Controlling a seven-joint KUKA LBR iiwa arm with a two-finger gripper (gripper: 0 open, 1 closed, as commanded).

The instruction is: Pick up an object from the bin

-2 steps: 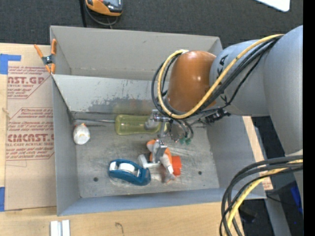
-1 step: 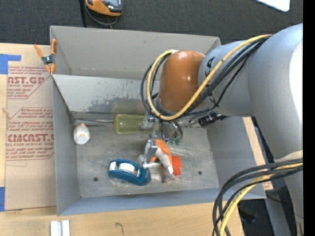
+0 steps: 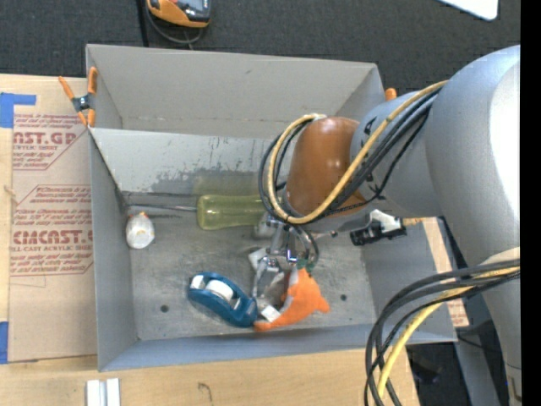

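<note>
My gripper (image 3: 274, 271) hangs low over the front middle of the bin floor. Right beside it, to the lower right, lies an orange, crumpled-looking thing (image 3: 303, 299), touching or nearly touching the gripper's tip. A blue tape dispenser with a white roll (image 3: 218, 298) lies just to the left of the gripper, its end reaching under the tip. A screwdriver with a translucent yellow-green handle (image 3: 228, 211) lies behind the gripper along the back wall, its metal shaft pointing left.
A small white rounded object (image 3: 139, 230) rests by the left wall. The arm with its brown cover and looped cables comes in from the right and hides the bin's right part.
</note>
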